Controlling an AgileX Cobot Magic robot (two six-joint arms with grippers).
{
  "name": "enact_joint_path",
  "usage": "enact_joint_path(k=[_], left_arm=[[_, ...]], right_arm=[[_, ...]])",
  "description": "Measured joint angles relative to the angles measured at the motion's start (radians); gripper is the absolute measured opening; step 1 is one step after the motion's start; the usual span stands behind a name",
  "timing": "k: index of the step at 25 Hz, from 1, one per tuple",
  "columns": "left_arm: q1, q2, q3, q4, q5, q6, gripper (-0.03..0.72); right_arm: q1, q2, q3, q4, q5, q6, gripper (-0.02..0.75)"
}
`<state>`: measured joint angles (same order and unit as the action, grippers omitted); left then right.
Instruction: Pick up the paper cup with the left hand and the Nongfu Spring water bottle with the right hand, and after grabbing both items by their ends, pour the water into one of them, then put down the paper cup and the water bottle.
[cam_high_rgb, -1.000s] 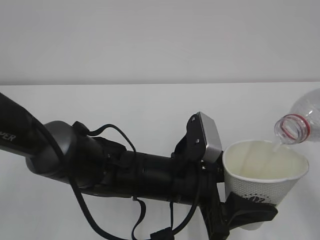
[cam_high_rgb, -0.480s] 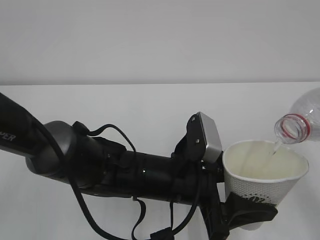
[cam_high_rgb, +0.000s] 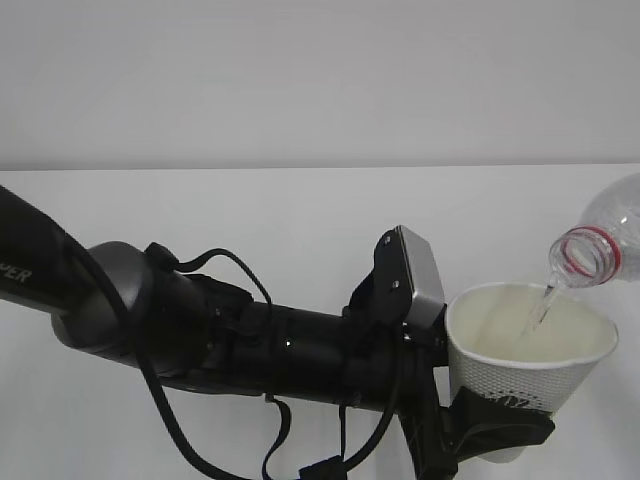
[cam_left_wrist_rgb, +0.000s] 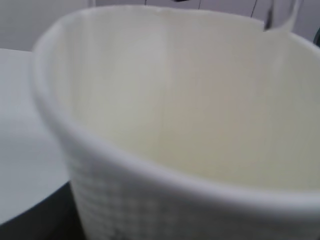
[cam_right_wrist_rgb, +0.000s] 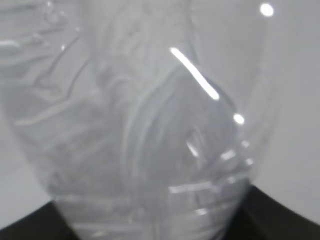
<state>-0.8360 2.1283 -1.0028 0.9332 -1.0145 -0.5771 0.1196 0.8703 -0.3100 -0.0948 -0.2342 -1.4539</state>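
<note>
Pouring stage, seen from my remote station. My left hand (cam_high_rgb: 470, 425) holds the paper cup (cam_high_rgb: 530, 375) above the desk (cam_high_rgb: 250, 220), toward its right edge, black fingers (cam_high_rgb: 505, 428) clasped round the lower wall. The cup stands almost upright, long axis near vertical, mouth facing up; its rim is squeezed out of round, as the left wrist view confirms (cam_left_wrist_rgb: 165, 165). The grey plate (cam_high_rgb: 420, 275) on the wrist sits just beside the cup's left rim.

The Nongfu Spring water bottle (cam_high_rgb: 605, 235) enters from the right edge of the exterior view, tilted steeply: its long axis runs from upper right down to lower left, and the open mouth with the red neck ring (cam_high_rgb: 585, 258) points down-left over the cup's right rim. A thin stream of water (cam_high_rgb: 537, 310) falls from the mouth into the cup.

The right wrist view is filled by the blurred, ribbed clear bottle wall (cam_right_wrist_rgb: 150, 140), with dark gripper parts showing only at the lower corners. I read the right hand as clasping the bottle's body, though the fingers themselves are barely visible.

Compared with one second ago: the stream has grown longer and more distinct inside the cup; the bottle neck sits at nearly the same place; cup and left arm have not shifted noticeably.
</note>
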Motion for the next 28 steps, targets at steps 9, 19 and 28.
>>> enact_joint_path(k=[9,19,28], left_arm=[[0.000,0.000,0.000,0.004,0.000,0.000,0.512],[0.000,0.000,0.000,0.004,0.000,0.000,0.512],[0.000,0.000,0.000,0.004,0.001,0.000,0.512]], right_arm=[[0.000,0.000,0.000,0.000,0.000,-0.002,0.416],[0.000,0.000,0.000,0.009,-0.010,-0.020,0.416],[0.000,0.000,0.000,0.010,-0.012,-0.020,0.416]])
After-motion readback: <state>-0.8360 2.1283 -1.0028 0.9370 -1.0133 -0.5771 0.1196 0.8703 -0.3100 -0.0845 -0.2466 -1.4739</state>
